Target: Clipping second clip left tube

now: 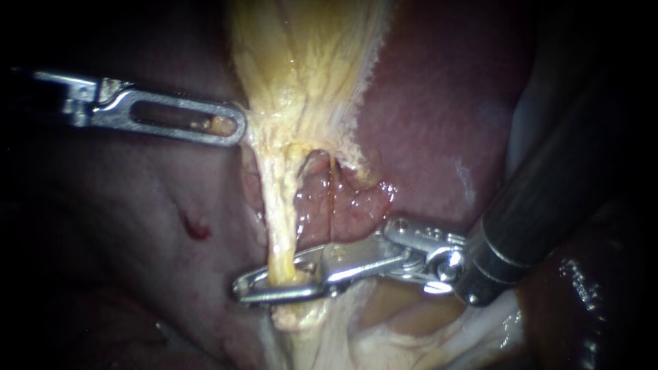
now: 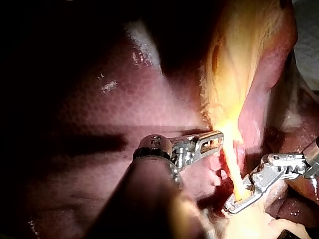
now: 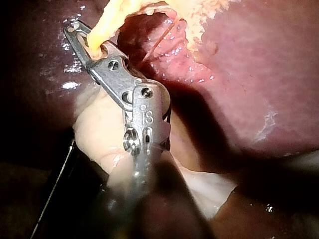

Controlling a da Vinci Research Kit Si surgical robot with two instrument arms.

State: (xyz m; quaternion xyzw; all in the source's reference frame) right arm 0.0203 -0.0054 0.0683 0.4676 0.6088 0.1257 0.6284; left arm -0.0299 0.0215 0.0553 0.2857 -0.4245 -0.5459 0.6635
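Observation:
The left tube, a pale yellow strand, runs down from the yellowish gallbladder tissue. A thinner tube hangs to its right. My right instrument comes in from the right, and its jaws close as a loop around the left tube low down, touching it from both sides. The right wrist view shows the same: the right instrument has the tube pinched between its jaws. My left instrument has slotted jaws shut on the edge of the gallbladder tissue and holds it toward the left. In the left wrist view the left instrument grips that tissue.
Dark red liver lies right of the tubes and also on the left, where a small red spot marks it. Pale whitish tissue lies under the right instrument's shaft.

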